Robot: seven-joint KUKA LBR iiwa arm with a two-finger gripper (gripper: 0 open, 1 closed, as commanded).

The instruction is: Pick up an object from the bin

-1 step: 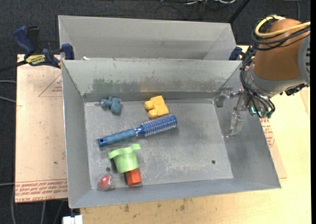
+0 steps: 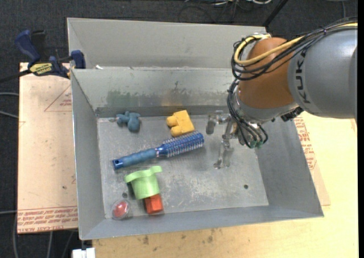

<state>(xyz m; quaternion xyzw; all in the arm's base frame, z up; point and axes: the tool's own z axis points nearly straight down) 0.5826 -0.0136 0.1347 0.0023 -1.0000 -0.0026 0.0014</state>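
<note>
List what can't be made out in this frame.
All in camera view:
- gripper: top hidden by the orange wrist cover; contact with the bin floor unclear.
- orange block: partly under the green spool; joined or not, unclear.
- red thing, near left corner: too small to name.
- blue-grey thing by the back wall: too small to name.

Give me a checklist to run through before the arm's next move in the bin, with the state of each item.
1. Gripper inside the bin, clear of its walls: ok.
2. Gripper over a thing to pick: not ok; bare floor below it, right of the blue hairbrush.
3. Hairbrush unburied: ok.
4. Yellow block apart from the brush head: cannot tell; they lie very close.
5. Green cylinder free to lift alone: not ok; a red-orange block lies against it.
</note>
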